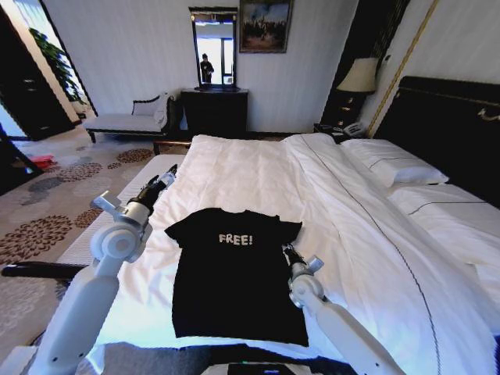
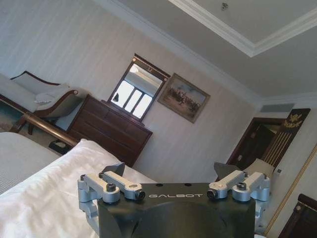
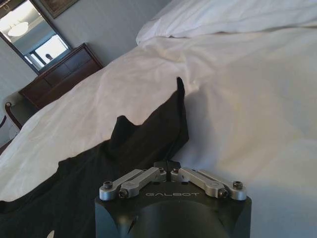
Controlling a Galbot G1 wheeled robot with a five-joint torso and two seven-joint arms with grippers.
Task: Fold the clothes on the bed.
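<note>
The right gripper [image 1: 287, 251] is seen low over the bed [image 1: 367, 234], at the edge of the black T-shirt [image 1: 234, 277] just below its sleeve. In the right wrist view the gripper [image 3: 167, 164] has its jaws drawn together, the tips meeting on a fold of the shirt's black cloth [image 3: 148, 144]; the sleeve is lifted into a small peak just beyond the tips, with white duvet [image 3: 237, 114] to one side of the jaws and the shirt body to the other.

The T-shirt is laid flat, chest up, on the duvet near the foot of the bed, its white "FREE!" lettering [image 1: 235, 239] readable, collar toward the far side and hem toward the robot. It is spread between the two arms.

The left gripper [image 1: 166, 178] is held above the bed's left edge, beyond the shirt's left sleeve and apart from it. In the left wrist view its jaws [image 2: 171, 174] are spread wide, nothing between them; white duvet [image 2: 44, 198] lies below them.

Beyond the left jaws a dark wooden dresser [image 2: 109, 130] stands against the wall, a mirror [image 2: 133, 91] above it and a framed painting [image 2: 184, 97] beside that. A pale upholstered bench [image 1: 125, 119] is placed to the left of the dresser. To the right of the right jaws, farther off, white pillows [image 1: 394, 164] rest against the dark headboard [image 1: 445, 117], and a lamp [image 1: 359, 76] stands in the corner.
</note>
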